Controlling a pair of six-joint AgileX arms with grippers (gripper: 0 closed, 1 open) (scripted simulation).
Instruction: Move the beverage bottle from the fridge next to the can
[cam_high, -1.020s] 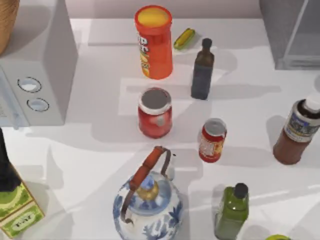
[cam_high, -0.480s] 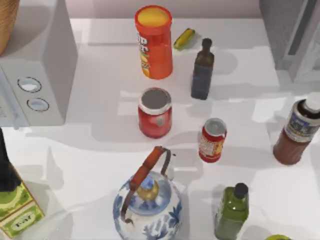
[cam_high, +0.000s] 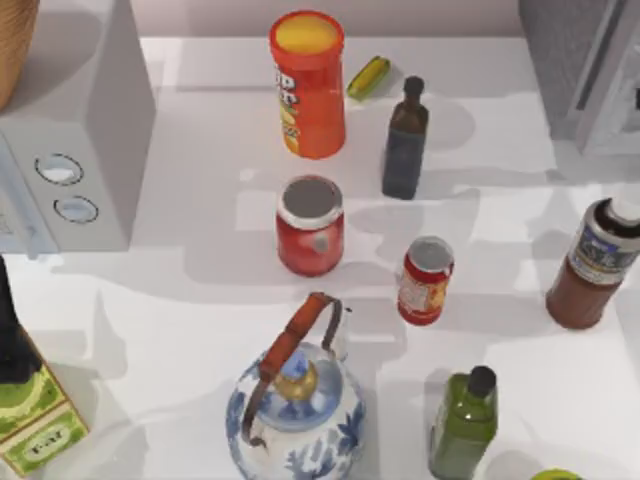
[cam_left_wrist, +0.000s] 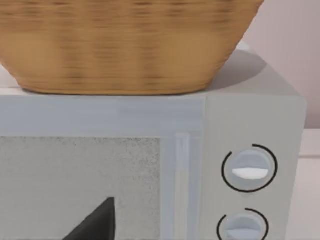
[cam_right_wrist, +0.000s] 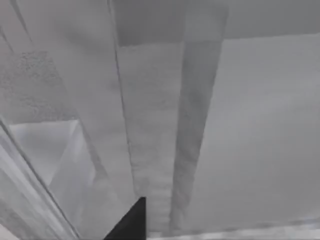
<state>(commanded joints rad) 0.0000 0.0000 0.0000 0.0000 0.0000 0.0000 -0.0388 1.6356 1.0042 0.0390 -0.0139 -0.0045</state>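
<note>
White glossy table; cylindrical beverage bottle upright; gripper openings unreadable.

Not much lettering to call here: the tall orange tube carries big red-and-white letters down its side, but they sit at an angle and can't be made out as a word. The green-and-cream box has a small printed panel, the can a yellow-white label and the beverage bottle a blue-grey one, all too small to read. No numbers or signs show on the white box with two round knobs.
</note>
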